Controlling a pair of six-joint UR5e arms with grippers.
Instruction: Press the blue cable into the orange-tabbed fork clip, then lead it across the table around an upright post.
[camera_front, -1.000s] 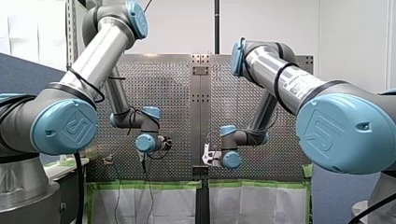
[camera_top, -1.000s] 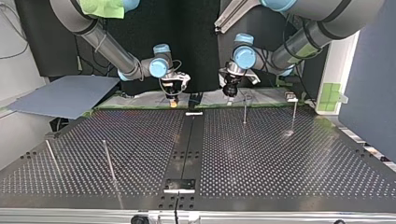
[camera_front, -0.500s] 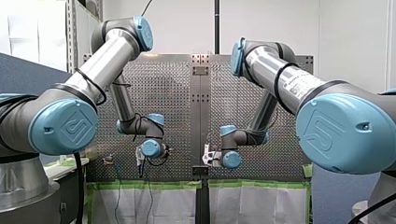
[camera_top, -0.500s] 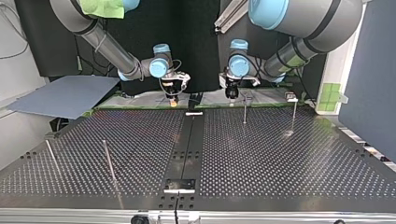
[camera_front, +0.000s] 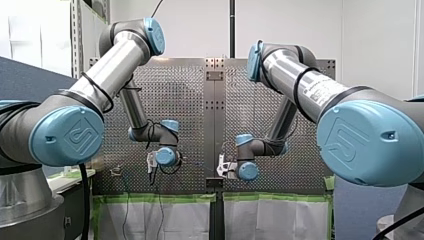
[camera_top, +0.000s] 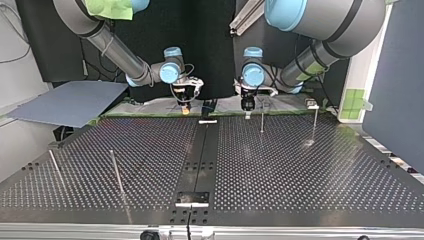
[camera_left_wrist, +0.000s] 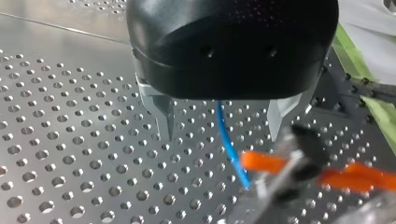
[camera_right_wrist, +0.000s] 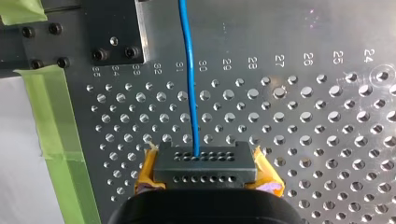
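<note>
The left claw (camera_left_wrist: 222, 133) is spread astride the blue cable (camera_left_wrist: 227, 140) beside the orange-tabbed clip (camera_left_wrist: 289, 165); the right claw (camera_right_wrist: 205, 163) pinches the dark block at that cable's end.

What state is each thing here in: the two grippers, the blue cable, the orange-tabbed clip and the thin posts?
blue cable: runs nearly straight out from the right gripper.
left gripper: open, a finger either side of the blue cable, not clamping it.
right gripper: shut on the dark block at the blue cable's end.
fork clip: blue cable reaches it; pressed in or not, cannot tell.
upright posts: standing, no cable seen around them.
</note>
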